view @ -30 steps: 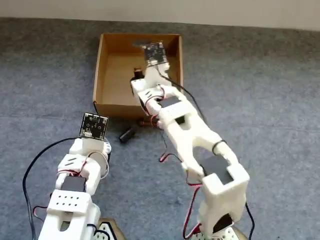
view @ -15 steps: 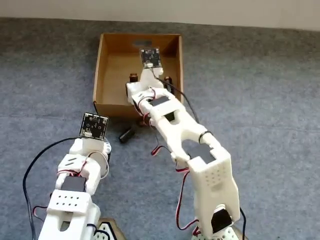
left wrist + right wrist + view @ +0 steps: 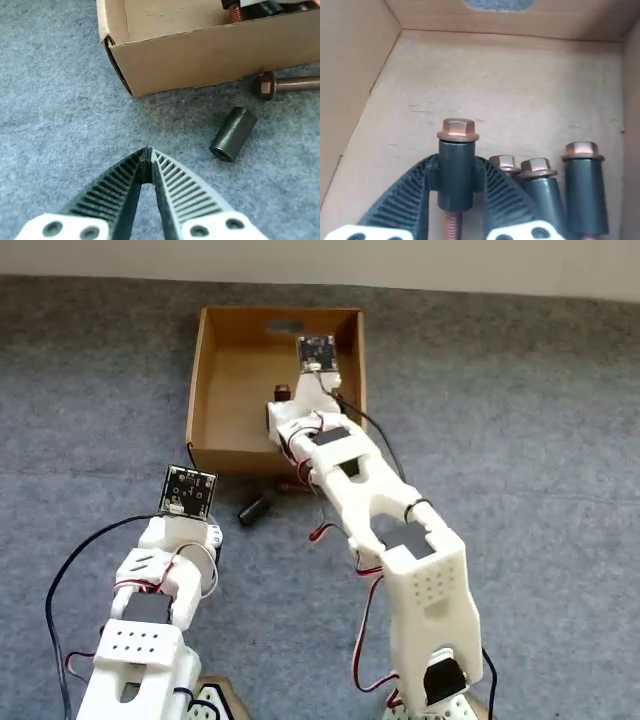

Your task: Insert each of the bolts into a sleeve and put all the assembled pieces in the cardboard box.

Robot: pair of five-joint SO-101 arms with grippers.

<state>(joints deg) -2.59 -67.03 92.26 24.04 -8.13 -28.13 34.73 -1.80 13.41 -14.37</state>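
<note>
My right gripper (image 3: 455, 175) is shut on an assembled bolt and sleeve (image 3: 456, 165) and holds it inside the cardboard box (image 3: 205, 370), above the floor. Three more assembled pieces (image 3: 582, 185) lie in the box beside it. From above, the right arm (image 3: 345, 465) stretches over the box's near wall. My left gripper (image 3: 146, 160) is shut with nothing in it, above the carpet in front of the box (image 3: 200, 55). A loose black sleeve (image 3: 233, 133) lies near it, and a loose copper bolt (image 3: 287, 84) rests against the box's wall. The sleeve (image 3: 254, 508) also appears from above.
Grey carpet (image 3: 520, 420) covers the surface all around. The box has a cut-out handle (image 3: 498, 4) in its far wall. Red and black cables (image 3: 335, 535) hang off the right arm close to the loose sleeve.
The right arm has moved down into the box, with its wrist over the right half. The left arm has stayed put.
</note>
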